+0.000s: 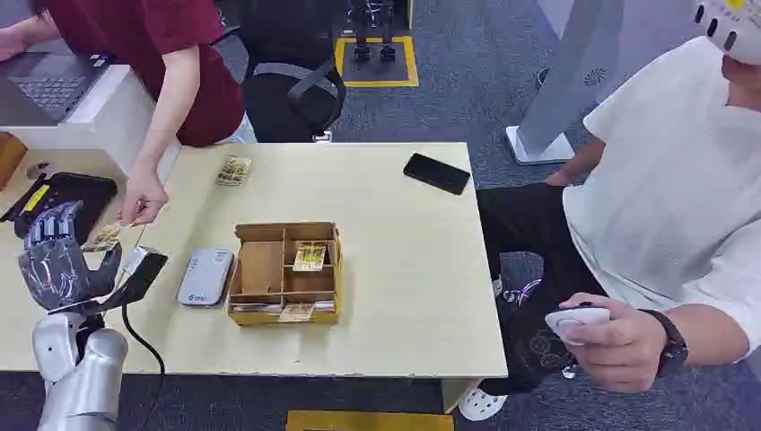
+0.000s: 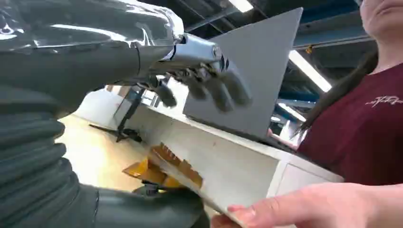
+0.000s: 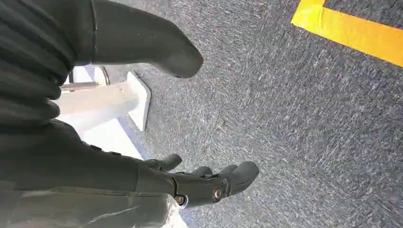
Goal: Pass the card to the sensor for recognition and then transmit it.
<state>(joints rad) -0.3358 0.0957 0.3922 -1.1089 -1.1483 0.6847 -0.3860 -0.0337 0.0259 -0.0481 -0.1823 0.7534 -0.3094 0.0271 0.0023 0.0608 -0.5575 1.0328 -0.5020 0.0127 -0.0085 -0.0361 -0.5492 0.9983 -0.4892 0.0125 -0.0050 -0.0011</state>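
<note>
Card (image 1: 106, 236) is at the handover, one end in the person's hand (image 1: 142, 199), the other by the left hand (image 1: 56, 260), whose fingers (image 2: 223, 90) look released; right hand (image 3: 199, 183) hangs released.

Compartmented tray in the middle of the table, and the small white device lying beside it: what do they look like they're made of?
The brown compartmented tray looks like corrugated cardboard or thin board: matte, tan, flat slotted dividers, slightly uneven edges. The small white rounded device looks like moulded plastic: smooth pale shell, soft sheen, rounded corners. The light tabletop under them looks like wood-grain laminate, though the picture cannot settle that.
</note>
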